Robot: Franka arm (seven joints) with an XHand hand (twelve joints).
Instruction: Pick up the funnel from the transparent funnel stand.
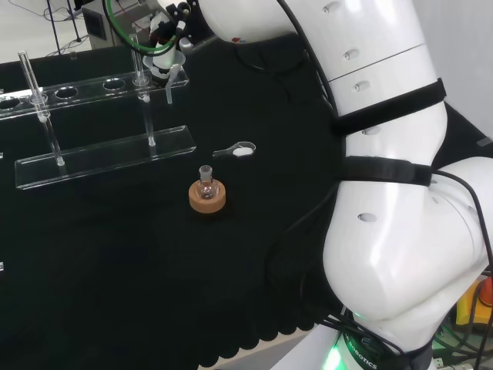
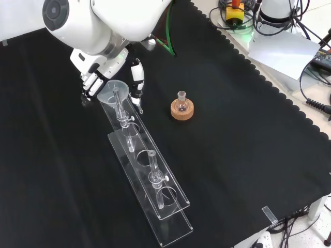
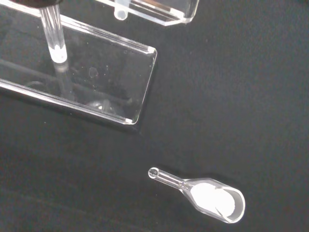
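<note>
Upper left of front view: hand [image 2: 98, 77] with fingers open at funnel [image 2: 110, 91], which sits in the funnel stand [image 2: 155, 199]. Scoop [image 3: 212, 197] holds white powder; small flask [image 2: 181, 102] on cork ring [image 2: 182, 111].

Head view looks over the arm; front view faces it, both showing the funnel stand [image 1: 104, 158]; wrist view hangs close above the cloth.

A clear stand's base plate [image 3: 96, 77] lies on the black cloth [image 3: 241, 96], a clear glass tube hanging above it. Well apart lies a small clear scoop [image 3: 207, 195] holding white powder [image 3: 212, 198].
</note>
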